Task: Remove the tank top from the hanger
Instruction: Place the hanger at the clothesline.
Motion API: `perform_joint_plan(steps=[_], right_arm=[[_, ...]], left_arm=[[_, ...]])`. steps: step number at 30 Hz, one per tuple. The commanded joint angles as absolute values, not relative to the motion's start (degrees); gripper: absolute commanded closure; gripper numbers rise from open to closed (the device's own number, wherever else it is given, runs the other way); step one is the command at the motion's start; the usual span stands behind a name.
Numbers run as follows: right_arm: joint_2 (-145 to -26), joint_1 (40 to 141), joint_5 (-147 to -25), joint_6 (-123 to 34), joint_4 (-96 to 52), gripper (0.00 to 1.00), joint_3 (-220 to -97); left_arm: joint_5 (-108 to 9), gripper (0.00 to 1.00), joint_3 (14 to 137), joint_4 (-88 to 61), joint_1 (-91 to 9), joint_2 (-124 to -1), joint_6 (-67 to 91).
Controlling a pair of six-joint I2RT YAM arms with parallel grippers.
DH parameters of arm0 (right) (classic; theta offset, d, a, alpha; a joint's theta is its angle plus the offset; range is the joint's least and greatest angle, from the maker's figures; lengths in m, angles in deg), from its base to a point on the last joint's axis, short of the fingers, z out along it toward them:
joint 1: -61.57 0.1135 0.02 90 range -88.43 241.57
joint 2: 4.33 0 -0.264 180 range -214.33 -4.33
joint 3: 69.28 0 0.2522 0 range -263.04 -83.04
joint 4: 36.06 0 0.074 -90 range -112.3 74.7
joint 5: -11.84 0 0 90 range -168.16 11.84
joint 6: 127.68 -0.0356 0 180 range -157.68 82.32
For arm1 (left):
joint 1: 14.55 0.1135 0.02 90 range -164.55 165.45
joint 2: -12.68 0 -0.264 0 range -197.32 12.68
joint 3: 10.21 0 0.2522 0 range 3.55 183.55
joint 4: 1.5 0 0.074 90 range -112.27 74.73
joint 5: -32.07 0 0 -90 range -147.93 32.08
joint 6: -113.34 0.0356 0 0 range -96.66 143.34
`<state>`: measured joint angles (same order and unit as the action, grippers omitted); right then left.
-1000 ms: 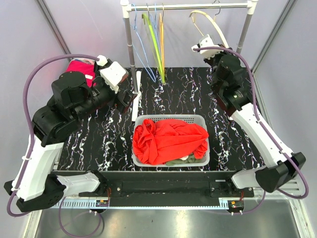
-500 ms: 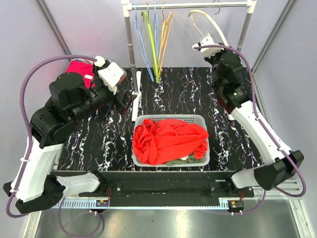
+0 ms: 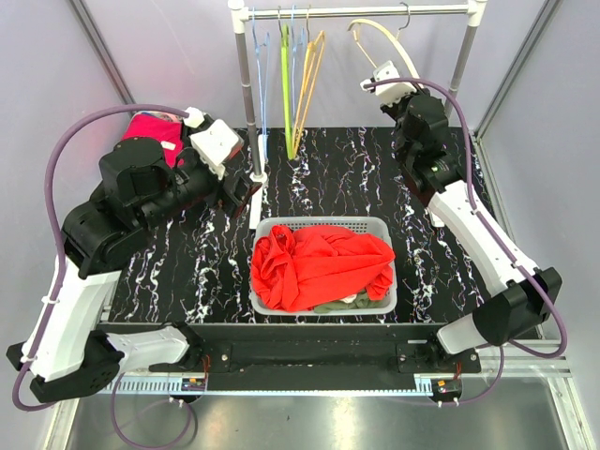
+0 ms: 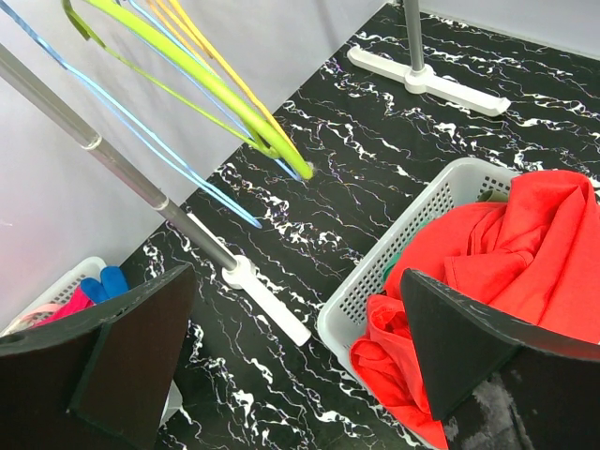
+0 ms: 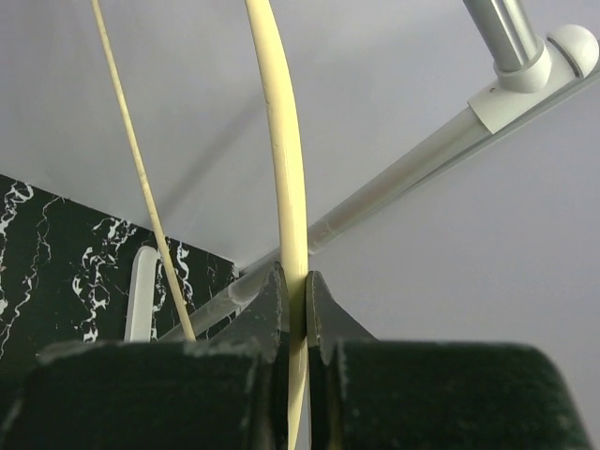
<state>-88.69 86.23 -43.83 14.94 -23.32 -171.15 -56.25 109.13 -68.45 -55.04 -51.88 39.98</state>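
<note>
A red garment (image 3: pixel 319 267) lies bunched in the white basket (image 3: pixel 323 222) at the table's middle front, off any hanger; it also shows in the left wrist view (image 4: pixel 506 253). A bare cream hanger (image 3: pixel 389 42) hangs on the rack rail (image 3: pixel 441 10) at the back right. My right gripper (image 3: pixel 387 82) is shut on the cream hanger's arm (image 5: pixel 281 141), jaws pinching it (image 5: pixel 292 295). My left gripper (image 3: pixel 246 192) is open and empty (image 4: pixel 295 309), hovering over the table left of the basket (image 4: pixel 412 225).
Blue, green and orange empty hangers (image 3: pixel 291 75) hang at the rail's left end. The rack's left post and white foot (image 3: pixel 255 178) stand beside my left gripper. A white bin with pink and blue cloth (image 3: pixel 155 127) sits at the back left.
The coloured hangers have swung left and now hang more upright. My right gripper has moved slightly down and left with the cream hanger. The left arm has barely shifted.
</note>
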Motion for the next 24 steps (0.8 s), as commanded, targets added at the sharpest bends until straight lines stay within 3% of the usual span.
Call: perform_joint_plan(steps=[1,11,12,16,18,20,24], right_arm=[[-89.1,85.6,-44.9,12.3,-25.9,1.00,-173.6],[-87.6,85.7,-45.7,2.1,-16.7,0.97,-172.5],[-87.0,85.7,-46.5,0.0,-14.5,0.80,-172.9],[-82.3,85.6,-51.9,-10.4,-5.6,0.45,-172.6],[-80.3,85.7,-54.1,-16.0,-2.0,0.40,-172.0],[-77.0,85.7,-56.9,-20.7,0.9,0.27,-170.8],[-72.4,85.7,-60.3,-26.7,6.0,0.19,-168.8]], left_arm=[[-54.8,0.01,109.0,-66.4,-54.8,-51.4,39.4],[-54.6,0.01,108.8,-66.2,-54.8,-51.7,39.1],[-54.6,0.01,108.5,-66.3,-54.7,-51.7,39.1],[-54.6,0.01,107.1,-65.5,-54.5,-51.6,38.5],[-54.4,0.01,106.0,-65.1,-54.4,-51.6,38.0],[-54.1,0.01,105.4,-64.6,-54.4,-51.6,37.6],[-54.2,0.01,102.8,-63.3,-54.3,-51.4,37.5]])
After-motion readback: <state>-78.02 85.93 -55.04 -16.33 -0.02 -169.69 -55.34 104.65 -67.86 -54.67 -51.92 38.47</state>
